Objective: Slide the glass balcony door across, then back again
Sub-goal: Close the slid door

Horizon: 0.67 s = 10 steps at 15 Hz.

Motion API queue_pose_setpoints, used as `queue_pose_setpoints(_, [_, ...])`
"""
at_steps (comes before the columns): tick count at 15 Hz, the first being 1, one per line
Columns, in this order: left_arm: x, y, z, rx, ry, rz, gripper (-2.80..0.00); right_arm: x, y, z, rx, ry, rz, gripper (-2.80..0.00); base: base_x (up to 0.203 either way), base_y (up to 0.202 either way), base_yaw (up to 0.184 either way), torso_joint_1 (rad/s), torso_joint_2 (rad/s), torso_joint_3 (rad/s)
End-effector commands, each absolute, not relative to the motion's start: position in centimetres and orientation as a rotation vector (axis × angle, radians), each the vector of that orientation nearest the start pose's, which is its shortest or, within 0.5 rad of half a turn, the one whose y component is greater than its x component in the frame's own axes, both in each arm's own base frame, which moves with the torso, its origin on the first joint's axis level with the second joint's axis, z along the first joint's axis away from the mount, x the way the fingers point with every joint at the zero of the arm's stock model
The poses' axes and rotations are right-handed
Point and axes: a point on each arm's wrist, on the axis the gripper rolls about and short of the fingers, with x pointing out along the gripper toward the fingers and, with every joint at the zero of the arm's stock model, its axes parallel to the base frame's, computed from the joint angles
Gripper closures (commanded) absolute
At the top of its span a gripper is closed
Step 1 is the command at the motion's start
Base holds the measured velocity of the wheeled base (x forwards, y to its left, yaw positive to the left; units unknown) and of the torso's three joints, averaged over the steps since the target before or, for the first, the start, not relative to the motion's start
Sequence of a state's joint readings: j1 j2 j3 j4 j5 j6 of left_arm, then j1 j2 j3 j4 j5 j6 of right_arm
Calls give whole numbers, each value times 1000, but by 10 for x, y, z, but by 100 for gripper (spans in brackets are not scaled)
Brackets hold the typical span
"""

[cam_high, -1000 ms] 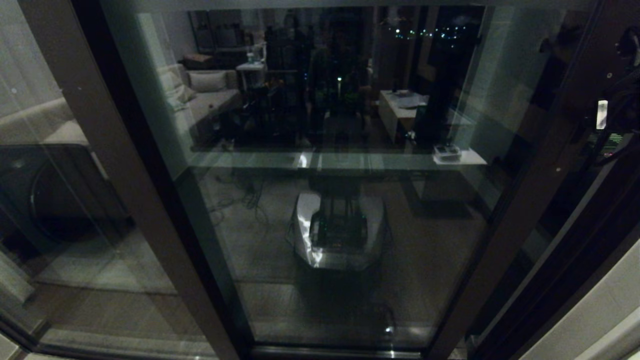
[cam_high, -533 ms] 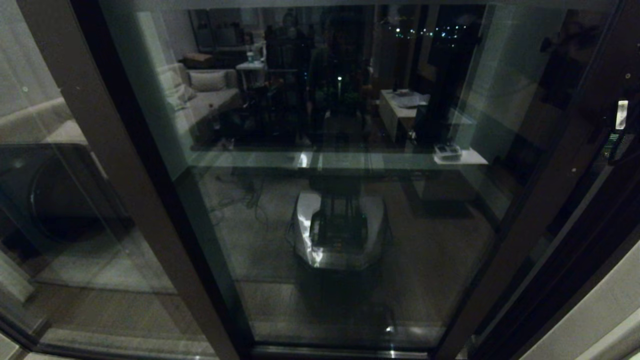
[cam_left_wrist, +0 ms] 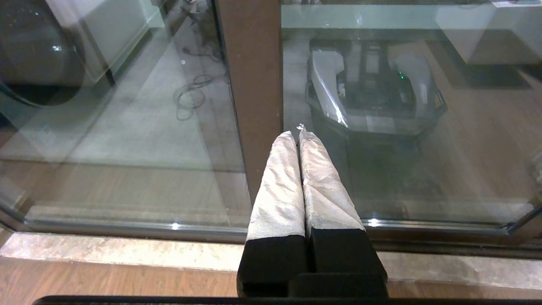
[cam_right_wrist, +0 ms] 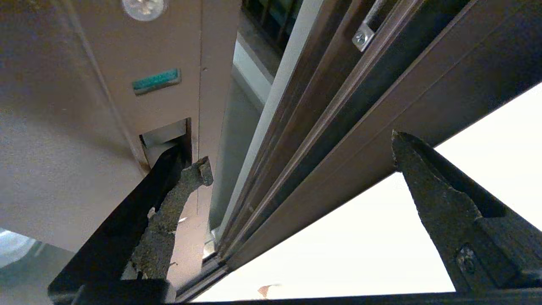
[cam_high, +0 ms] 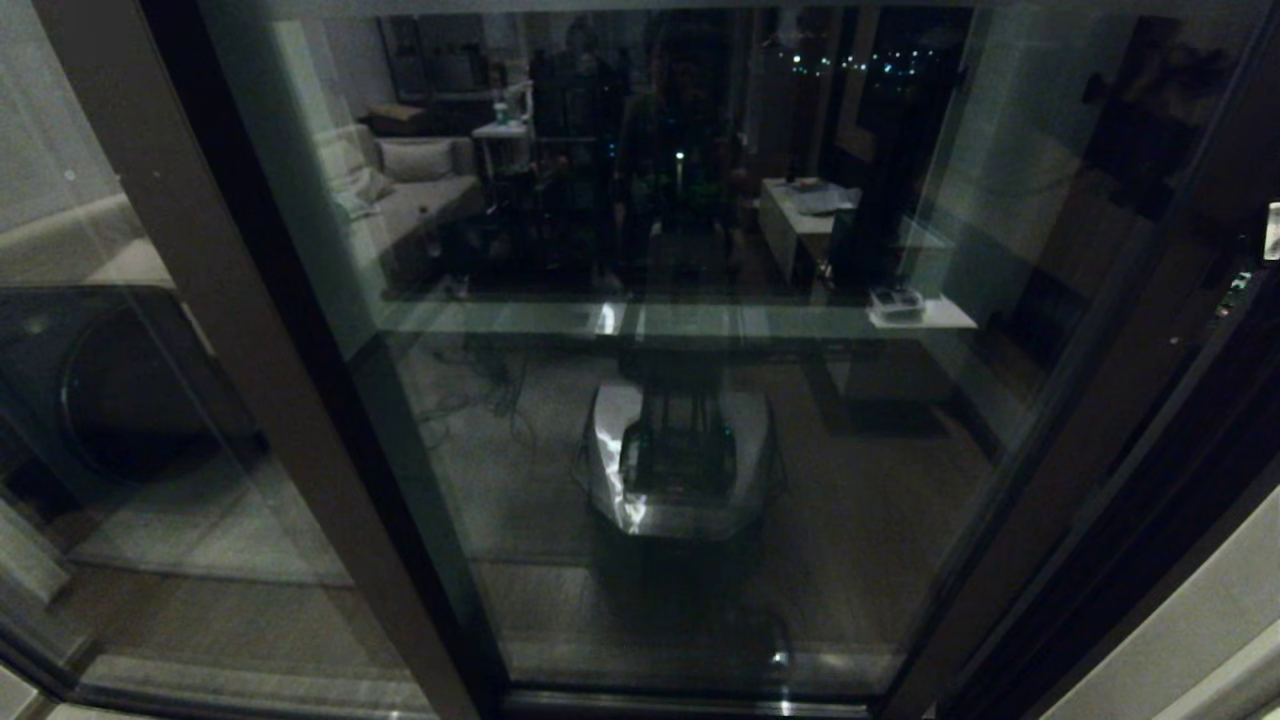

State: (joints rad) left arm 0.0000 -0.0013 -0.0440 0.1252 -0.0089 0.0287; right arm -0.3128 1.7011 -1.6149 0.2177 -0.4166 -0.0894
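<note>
The glass balcony door (cam_high: 700, 400) fills the head view, a reflective pane in a dark brown frame, with its handle stile (cam_high: 1100, 420) slanting down the right side. In the right wrist view my right gripper (cam_right_wrist: 298, 150) is open, one fingertip (cam_right_wrist: 186, 178) hooked in the stile's recessed slot handle (cam_right_wrist: 167, 137), the other finger out in front of the pale wall. A narrow gap separates the stile (cam_right_wrist: 76, 127) from the brown side frame (cam_right_wrist: 338, 106). My left gripper (cam_left_wrist: 296, 133) is shut on nothing, low in front of a plain brown post (cam_left_wrist: 254, 76).
The fixed glass panel (cam_high: 90, 420) and its brown post (cam_high: 210, 330) stand on the left. A light wall (cam_high: 1200, 630) lies right of the door frame. Stone sill and wooden floor (cam_left_wrist: 106, 279) run below the door track. The robot's base is mirrored in the glass.
The door's handle stile has slid to the right toward the side frame, and the right arm at the picture's right edge has moved right with it. The left arm has not moved.
</note>
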Motion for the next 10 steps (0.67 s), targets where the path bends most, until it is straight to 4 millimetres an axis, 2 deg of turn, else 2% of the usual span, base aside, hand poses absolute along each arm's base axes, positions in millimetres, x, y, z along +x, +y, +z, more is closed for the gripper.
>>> queue_pose_setpoints(1, [-27, 0, 74, 29, 81, -10, 0, 294, -113, 328, -101, 338, -734, -280, 0, 0, 0, 0, 0, 0])
queue_pose_setpoints(10, [-27, 0, 75, 29, 80, -9, 0, 292, -131, 331, -139, 287, -784, -280, 0, 0, 0, 0, 0, 0])
